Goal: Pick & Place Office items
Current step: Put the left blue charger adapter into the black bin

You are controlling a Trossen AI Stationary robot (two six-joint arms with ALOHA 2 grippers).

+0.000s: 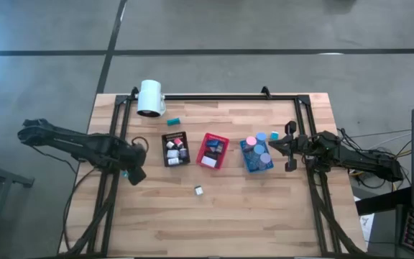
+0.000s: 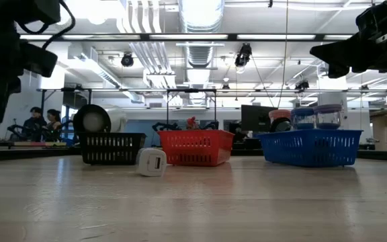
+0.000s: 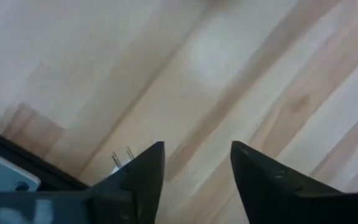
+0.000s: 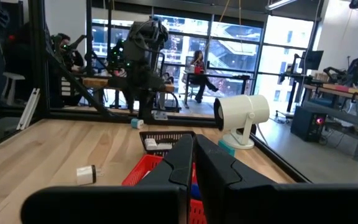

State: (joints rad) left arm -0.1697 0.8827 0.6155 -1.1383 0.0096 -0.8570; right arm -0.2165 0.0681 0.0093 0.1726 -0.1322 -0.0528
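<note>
The wooden counter sits inside a black frame, in an open workshop with ducts overhead and people seated at desks well beyond it. Taking the red tray as landmark: it stands at the counter's middle, with the black tray just beside it on the left arm's side and the blue tray just beside it on the right arm's side, apparently one tray per item kind. Behind the black tray stands a big white cylinder. The blue tray holds pink and blue round caps; the black tray holds white and grey blocks. A white plug block lies alone on the counter in front of the red tray, well apart from it and not yet sorted. The left hand hangs beyond the black tray near the counter's edge, fingers parted to a middling gap with nothing between them. The right hand waits beside the blue tray, fingers pressed together, empty.
</note>
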